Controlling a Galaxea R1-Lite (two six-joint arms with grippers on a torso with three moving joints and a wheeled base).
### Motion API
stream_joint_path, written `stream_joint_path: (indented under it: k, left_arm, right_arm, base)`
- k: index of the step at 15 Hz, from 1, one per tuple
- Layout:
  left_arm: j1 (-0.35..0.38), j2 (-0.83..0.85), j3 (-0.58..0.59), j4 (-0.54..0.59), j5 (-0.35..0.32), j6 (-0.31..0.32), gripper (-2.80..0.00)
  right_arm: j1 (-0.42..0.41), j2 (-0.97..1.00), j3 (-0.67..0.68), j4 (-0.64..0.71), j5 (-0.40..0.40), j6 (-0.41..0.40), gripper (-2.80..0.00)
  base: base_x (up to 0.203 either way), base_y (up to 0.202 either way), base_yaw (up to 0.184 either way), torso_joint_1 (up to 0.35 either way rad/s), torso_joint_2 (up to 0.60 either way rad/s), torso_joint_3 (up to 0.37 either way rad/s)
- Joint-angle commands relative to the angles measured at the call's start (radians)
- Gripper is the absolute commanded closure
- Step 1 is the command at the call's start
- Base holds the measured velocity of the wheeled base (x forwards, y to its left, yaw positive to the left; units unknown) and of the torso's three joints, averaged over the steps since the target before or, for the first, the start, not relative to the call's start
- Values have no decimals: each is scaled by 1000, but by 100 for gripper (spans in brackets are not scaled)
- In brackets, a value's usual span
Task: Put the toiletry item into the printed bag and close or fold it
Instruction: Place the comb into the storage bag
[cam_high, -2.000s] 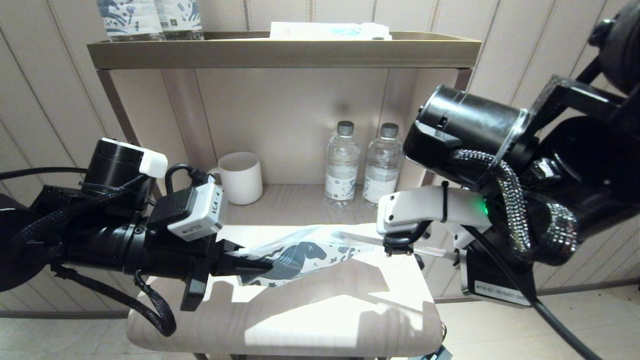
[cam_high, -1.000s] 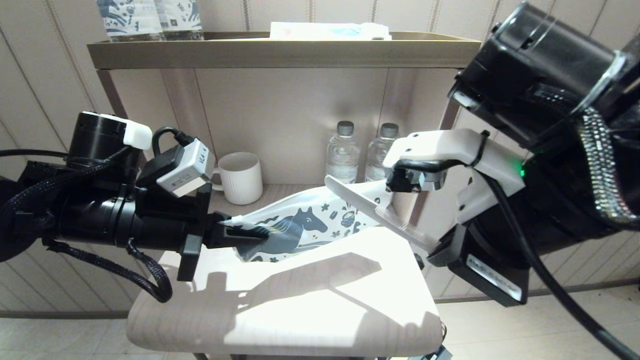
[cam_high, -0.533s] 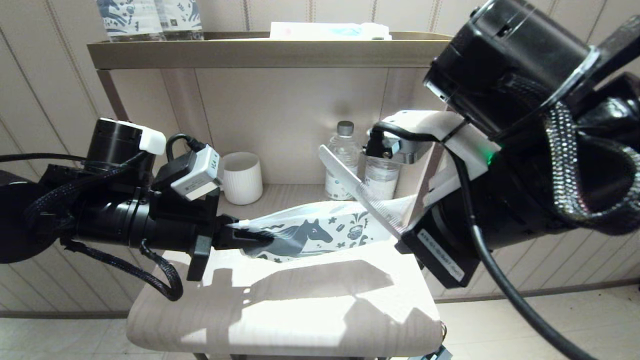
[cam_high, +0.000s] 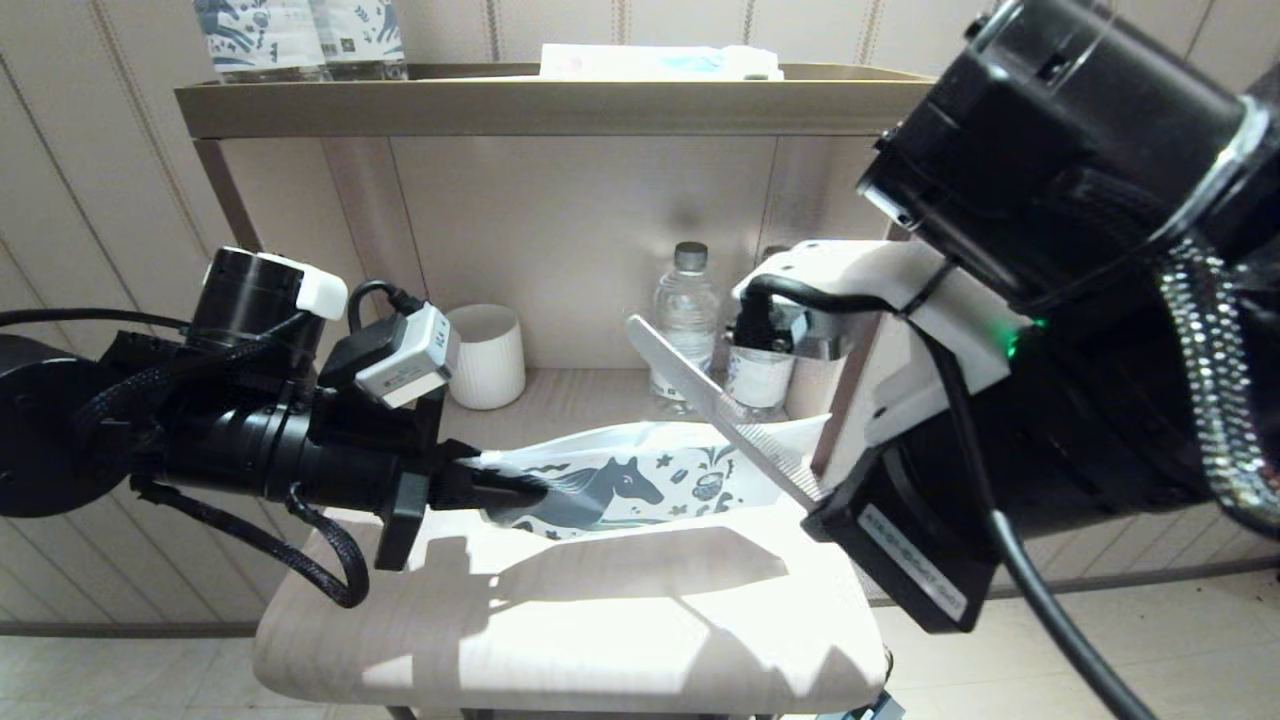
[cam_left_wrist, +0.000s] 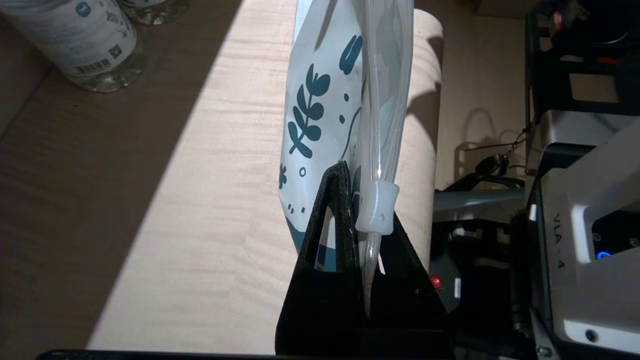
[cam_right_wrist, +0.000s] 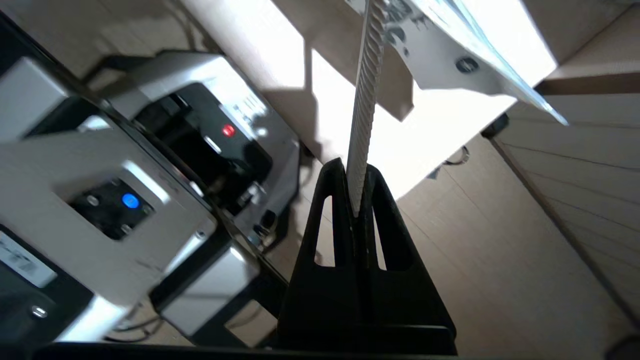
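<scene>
My right gripper (cam_right_wrist: 358, 200) is clamped on the toothed end of the comb (cam_high: 715, 405), at centre-right of the head view. From there the comb's long axis slants up toward the upper left, its free end above the printed bag (cam_high: 640, 480). My left gripper (cam_left_wrist: 356, 235), at left-centre, pinches the bag's slider end and holds it off the table (cam_high: 600, 620). The bag's far end lies just beside the comb, so I judge the comb must swing down into line with its mouth.
</scene>
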Motion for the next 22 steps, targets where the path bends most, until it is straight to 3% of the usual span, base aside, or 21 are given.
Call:
stream_joint_path:
  k: [1, 5, 8, 12, 14, 15, 22]
  left_arm:
    - [0, 3, -27, 47, -5, 4, 0]
    - [0, 13, -55, 138, -6, 37, 0]
    - [-14, 24, -46, 135, -4, 53, 0]
    - [-28, 27, -30, 132, 1, 83, 0]
    - [-41, 32, -17, 129, 3, 100, 0]
    - [-50, 30, -13, 129, 3, 101, 0]
    - [-54, 79, 24, 21, 5, 113, 0]
  right_arm:
    - [-4, -4, -5, 63, -30, -14, 0]
    - [-5, -7, -5, 226, -108, -93, 0]
    - [-6, -39, -4, 288, -230, -233, 0]
    - [-14, -39, -5, 325, -281, -448, 0]
    - [-33, -31, -4, 334, -432, -564, 0]
    - [-35, -26, -5, 341, -469, -598, 0]
    - [-26, -41, -4, 363, -465, -620, 0]
  base:
    - [0, 0, 0, 0, 0, 0]
    - [0, 0, 0, 0, 0, 0]
    - [0, 0, 0, 0, 0, 0]
    - [0, 0, 0, 0, 0, 0]
    - [0, 0, 0, 0, 0, 0]
    - [0, 0, 0, 0, 0, 0]
    - [0, 0, 0, 0, 0, 0]
